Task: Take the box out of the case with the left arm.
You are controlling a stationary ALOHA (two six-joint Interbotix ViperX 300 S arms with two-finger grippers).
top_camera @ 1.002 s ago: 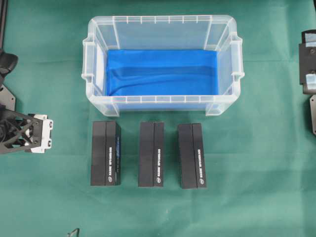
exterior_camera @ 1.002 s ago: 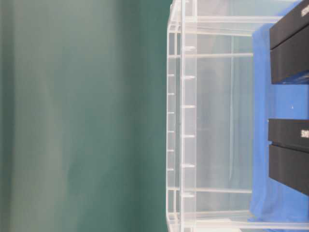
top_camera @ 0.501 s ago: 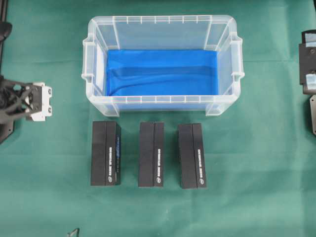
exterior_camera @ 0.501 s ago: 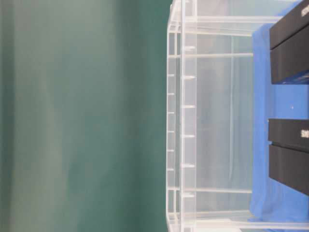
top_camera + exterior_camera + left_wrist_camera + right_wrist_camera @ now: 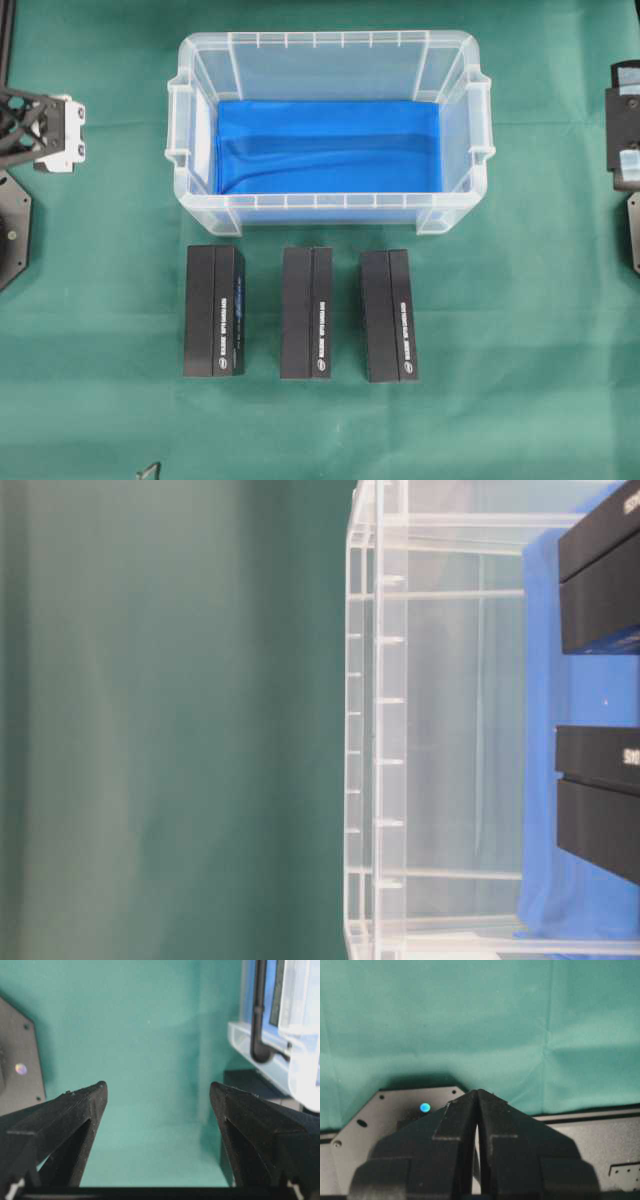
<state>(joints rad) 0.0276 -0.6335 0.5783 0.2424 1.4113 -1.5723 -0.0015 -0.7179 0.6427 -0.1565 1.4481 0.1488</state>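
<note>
My left lattice-frame gripper (image 5: 157, 1095) hangs with jaws wide apart and empty, left of the clear plastic rimmed case (image 5: 200, 65) lined with blue cloth (image 5: 325, 145). Three black rectangular boxes (image 5: 311, 312) lie outside, just before its near wall. My right gripper (image 5: 477, 1094) has its jaws pressed together.

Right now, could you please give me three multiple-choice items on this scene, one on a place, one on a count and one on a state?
1. Where do the black boxes lie?
A. inside the case
B. on the green cloth in front of the case
C. stacked on the case's rim

2. How many black boxes show from overhead?
A. two
B. three
C. four

3. How does the left gripper stand?
A. open and empty
B. shut on a box
C. shut on the blue cloth

Answers: 1 B, they lie in a row outside the case; 2 B, three lie side by side; 3 A, its wrist view shows bare green cloth between spread fingers.
</note>
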